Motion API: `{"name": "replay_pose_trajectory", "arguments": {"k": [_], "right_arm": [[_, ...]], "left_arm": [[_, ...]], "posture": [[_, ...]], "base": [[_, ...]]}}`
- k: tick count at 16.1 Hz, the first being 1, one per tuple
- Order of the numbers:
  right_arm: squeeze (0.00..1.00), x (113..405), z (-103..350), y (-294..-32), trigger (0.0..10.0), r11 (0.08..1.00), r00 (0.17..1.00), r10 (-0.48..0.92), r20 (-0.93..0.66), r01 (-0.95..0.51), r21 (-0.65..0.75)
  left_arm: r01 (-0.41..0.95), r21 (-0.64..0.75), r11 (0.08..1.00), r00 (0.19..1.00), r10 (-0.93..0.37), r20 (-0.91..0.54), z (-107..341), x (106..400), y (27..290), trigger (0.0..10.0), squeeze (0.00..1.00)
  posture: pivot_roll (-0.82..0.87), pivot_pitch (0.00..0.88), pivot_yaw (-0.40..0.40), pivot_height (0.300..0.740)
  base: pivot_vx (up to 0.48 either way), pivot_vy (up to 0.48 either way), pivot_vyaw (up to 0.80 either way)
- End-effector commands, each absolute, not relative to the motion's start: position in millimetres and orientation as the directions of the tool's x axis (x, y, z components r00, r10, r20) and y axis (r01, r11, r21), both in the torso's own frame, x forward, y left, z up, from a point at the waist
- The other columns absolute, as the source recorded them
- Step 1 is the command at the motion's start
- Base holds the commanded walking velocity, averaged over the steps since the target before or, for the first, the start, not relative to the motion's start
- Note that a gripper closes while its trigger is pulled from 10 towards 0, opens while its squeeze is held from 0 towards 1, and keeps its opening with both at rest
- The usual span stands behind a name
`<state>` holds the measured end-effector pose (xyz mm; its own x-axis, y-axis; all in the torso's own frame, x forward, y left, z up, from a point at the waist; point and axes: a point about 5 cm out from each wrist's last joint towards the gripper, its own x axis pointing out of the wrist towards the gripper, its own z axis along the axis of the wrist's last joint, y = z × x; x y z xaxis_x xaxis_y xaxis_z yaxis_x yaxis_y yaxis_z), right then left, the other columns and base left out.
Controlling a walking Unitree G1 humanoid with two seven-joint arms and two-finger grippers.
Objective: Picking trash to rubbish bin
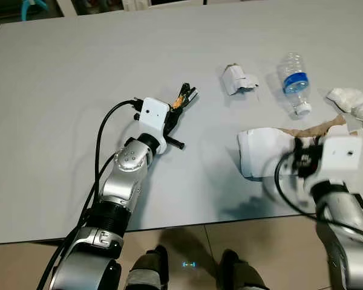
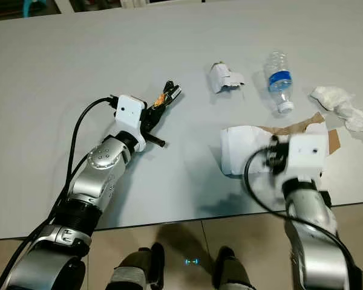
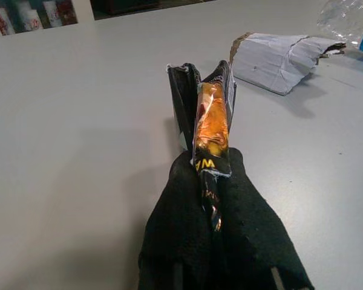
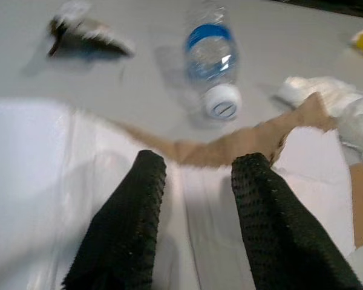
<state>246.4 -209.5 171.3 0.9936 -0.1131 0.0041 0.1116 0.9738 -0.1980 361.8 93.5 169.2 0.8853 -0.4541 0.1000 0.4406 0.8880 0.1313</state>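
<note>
The left arm reaches forward over the grey counter (image 1: 60, 90), elbow bent near the counter's front edge, and the left gripper (image 3: 209, 136) is clenched on a snack wrapper (image 3: 209, 124). The wrapper is a thin, crushed strip, orange and black with some yellow lettering, pinched between the two black fingers (image 3: 181, 103) and sticking out past their tips, just above the counter surface.

The right arm comes up from the counter's front edge, and the right gripper (image 4: 196, 169) hangs with its fingers spread apart over a torn white paper bag (image 1: 263, 151) with a brown ripped edge; whether the tips touch it is unclear. Beyond this gripper lies a clear plastic bottle (image 1: 293, 81) with a blue label and white cap, on its side. To the gripper's right sits crumpled white tissue (image 1: 354, 106). A small crushed white carton (image 1: 237, 80) lies ahead of the right gripper and to its left, near the bottle.
</note>
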Motion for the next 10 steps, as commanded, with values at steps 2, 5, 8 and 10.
{"name": "replay_pose_trajectory", "arguments": {"k": [2, 5, 8, 10], "right_arm": [[1.0, 236.0, 175.3, -203.8, 10.0, 0.963, 0.998, -0.059, -0.015, 0.052, -0.263], [1.0, 224.1, 183.8, -198.3, 10.0, 0.934, 1.0, -0.004, -0.001, 0.004, -0.357], [1.0, 210.4, 192.8, -202.0, 10.0, 0.918, 1.0, 0.009, 0.007, -0.006, -0.397], [1.0, 200.8, 197.3, -206.0, 10.0, 0.913, 1.0, 0.002, 0.005, 0.0, -0.408]], "left_arm": [[0.432, 0.138, 0.891, 0.888, -0.447, 0.109, 170.5, 363.8, 95.1, 10.0, 0.0], [0.438, 0.135, 0.889, 0.885, -0.453, 0.11, 170.0, 364.7, 92.1, 10.0, 0.0], [0.447, 0.131, 0.885, 0.88, -0.461, 0.113, 170.8, 366.1, 88.9, 10.0, 0.0], [0.458, 0.126, 0.88, 0.875, -0.471, 0.111, 170.0, 367.0, 85.2, 10.0, 0.0]], "posture": [[0.14, 0.207, 0.063, 0.74], [0.13, 0.203, 0.065, 0.74], [0.11, 0.199, 0.07, 0.74], [0.09, 0.198, 0.075, 0.74]], "base": [[0.0, 0.0, 0.0], [0.0, 0.0, 0.0], [0.0, 0.0, 0.0], [0.0, 0.0, 0.0]]}}
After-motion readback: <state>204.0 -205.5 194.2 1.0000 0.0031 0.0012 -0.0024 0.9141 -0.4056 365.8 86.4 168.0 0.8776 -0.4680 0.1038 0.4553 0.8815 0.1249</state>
